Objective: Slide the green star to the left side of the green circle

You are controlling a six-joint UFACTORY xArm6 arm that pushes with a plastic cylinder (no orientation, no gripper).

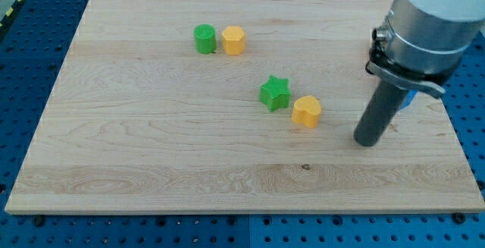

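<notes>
The green star (274,93) lies near the middle of the wooden board (151,149). The green circle (204,39) stands up and to the left of it, toward the view's top. My tip (367,141) rests on the board to the right of the green star, a little lower, with a yellow heart-like block (307,111) between them. The tip touches no block.
A yellow hexagon-like block (233,40) sits right against the green circle's right side. A blue object (409,98) shows partly behind the rod at the view's right. A blue perforated table (30,58) surrounds the board.
</notes>
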